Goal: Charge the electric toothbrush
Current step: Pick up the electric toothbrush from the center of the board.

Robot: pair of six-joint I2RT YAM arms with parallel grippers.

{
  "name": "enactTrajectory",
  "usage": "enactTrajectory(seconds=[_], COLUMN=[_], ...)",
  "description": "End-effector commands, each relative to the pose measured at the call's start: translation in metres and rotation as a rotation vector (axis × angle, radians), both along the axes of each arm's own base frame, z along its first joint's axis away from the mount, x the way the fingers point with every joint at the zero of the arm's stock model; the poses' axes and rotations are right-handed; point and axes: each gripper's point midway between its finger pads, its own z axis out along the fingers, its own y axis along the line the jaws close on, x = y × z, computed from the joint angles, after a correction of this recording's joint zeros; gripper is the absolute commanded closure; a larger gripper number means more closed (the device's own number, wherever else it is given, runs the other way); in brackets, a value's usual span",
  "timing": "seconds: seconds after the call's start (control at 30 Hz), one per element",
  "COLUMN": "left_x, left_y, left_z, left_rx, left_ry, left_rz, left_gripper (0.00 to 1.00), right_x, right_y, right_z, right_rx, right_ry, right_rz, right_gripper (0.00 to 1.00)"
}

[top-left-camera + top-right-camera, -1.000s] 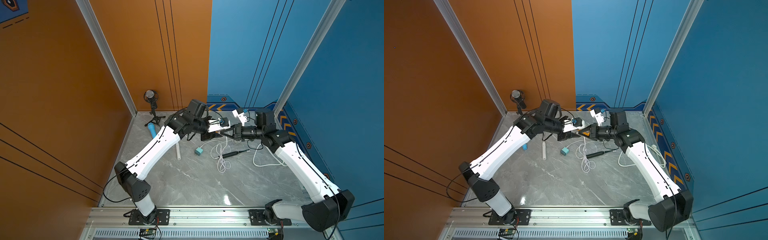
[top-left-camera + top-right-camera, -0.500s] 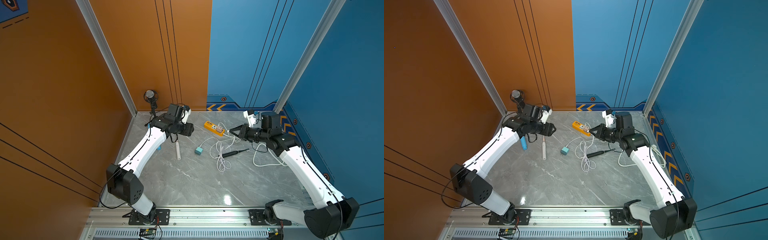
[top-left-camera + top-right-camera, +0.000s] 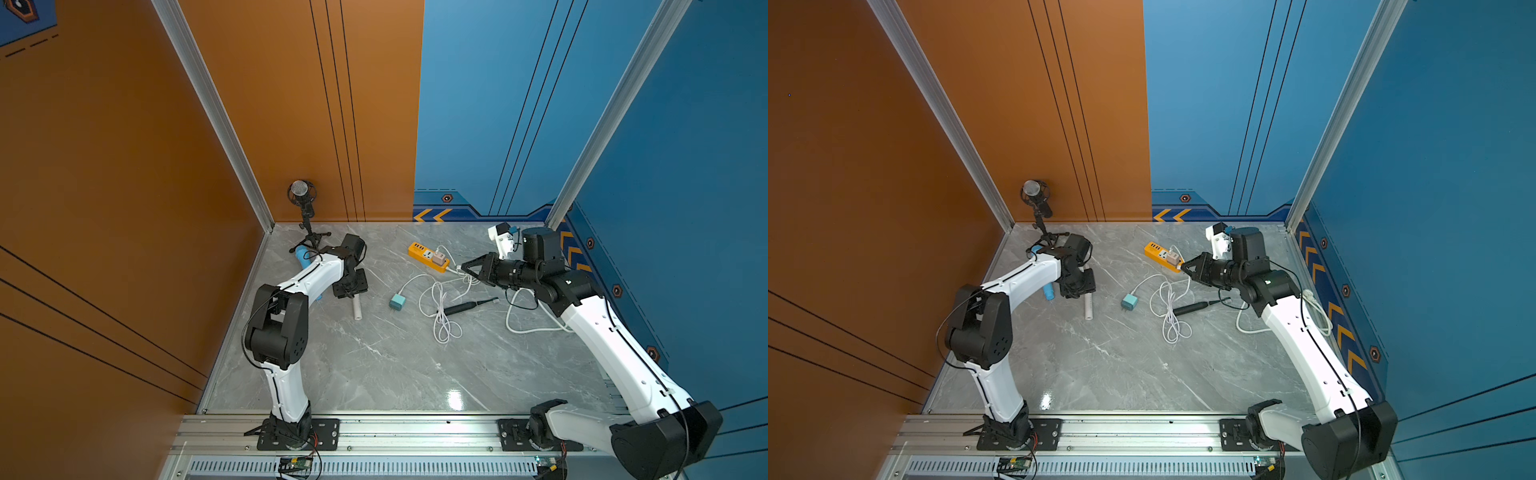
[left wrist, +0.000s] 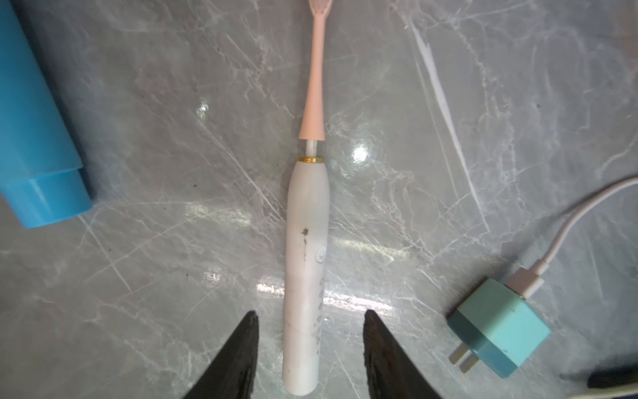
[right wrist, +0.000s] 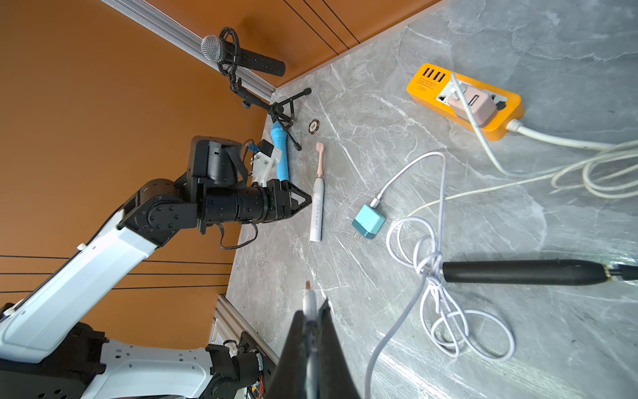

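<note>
A white electric toothbrush (image 4: 305,259) with a pink brush head lies flat on the marble floor (image 3: 374,365) at the left, also seen in both top views (image 3: 356,309) (image 3: 1088,309). My left gripper (image 4: 310,312) hangs low over its handle, open, one finger (image 4: 241,352) on each side with a gap to the handle. My right gripper (image 5: 312,307) is shut on the metal-tipped plug (image 5: 308,297) of a white cable. It hovers beside the orange power strip (image 3: 428,257), which has a pink adapter (image 5: 473,102) plugged into it.
A teal wall adapter (image 4: 500,331) with a looped white cable (image 3: 440,316) lies between the arms. A black toothbrush (image 5: 518,273) lies near the right arm. A blue tube (image 4: 31,138) and a microphone stand (image 3: 300,195) sit at the back left corner.
Both grippers were together at the power strip. The left arm swung away to the left and came down over the white toothbrush, its jaws narrowing. The right arm drew back slightly, still shut.
</note>
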Motion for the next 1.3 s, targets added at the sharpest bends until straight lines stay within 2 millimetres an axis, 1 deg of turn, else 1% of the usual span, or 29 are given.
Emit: enactTrajectory(seconds=[0.0,0.1,0.2,0.33,0.5,0.57,0.6,0.7,0.83,0.9,0.93,1.0,1.07,1.23,1.27], left_x=[-0.006,-0.008,-0.013,-0.025,-0.038,-0.042,-0.045,-0.048,-0.05,-0.048,-0.048,-0.046,-0.044,-0.04,-0.039], left_y=[0.007,-0.004,-0.012,-0.01,-0.009,-0.01,-0.01,-0.011,-0.011,-0.013,-0.015,-0.017,-0.017,-0.019,-0.021], left_z=[-0.011,-0.018,-0.024,-0.036,-0.045,-0.048,-0.05,-0.054,-0.058,-0.059,-0.059,-0.059,-0.06,-0.061,-0.061], left_rx=[0.035,0.013,0.004,0.021,0.04,0.038,0.043,0.048,0.049,0.035,0.027,0.02,0.023,0.01,-0.002], left_ry=[0.028,0.052,0.074,0.109,0.139,0.151,0.156,0.167,0.18,0.179,0.179,0.179,0.172,0.17,0.17], left_rz=[0.048,0.012,-0.002,0.018,0.024,0.029,0.029,0.033,0.041,0.047,0.047,0.051,0.059,0.057,0.057], left_gripper=[0.54,0.59,0.6,0.61,0.65,0.68,0.71,0.75,0.78,0.78,0.76,0.68,0.66,0.77,0.81], right_x=[-0.007,-0.007,-0.004,-0.004,-0.005,-0.005,-0.005,-0.006,-0.007,-0.007,-0.008,-0.009,-0.01,-0.012,-0.012], right_y=[-0.005,-0.004,-0.005,-0.004,-0.003,-0.003,-0.003,-0.002,-0.002,-0.002,-0.002,-0.002,-0.002,-0.003,-0.003], right_z=[0.0,-0.001,-0.002,-0.001,-0.001,-0.002,-0.001,0.0,0.003,0.006,0.007,0.01,0.011,0.014,0.015], right_rx=[-0.027,-0.029,-0.031,-0.029,-0.025,-0.026,-0.025,-0.022,-0.016,-0.012,-0.009,-0.006,-0.006,-0.005,-0.004], right_ry=[-0.013,-0.008,-0.005,-0.004,-0.001,0.0,0.0,-0.001,-0.006,-0.008,-0.008,-0.01,-0.012,-0.018,-0.019], right_rz=[-0.002,-0.001,-0.006,-0.008,0.0,-0.001,-0.001,0.003,0.0,-0.004,-0.003,-0.002,-0.001,-0.012,-0.014], right_gripper=[0.99,0.99,0.99,0.99,0.99,0.99,0.99,0.99,0.99,0.99,0.99,0.99,0.99,0.99,0.99])
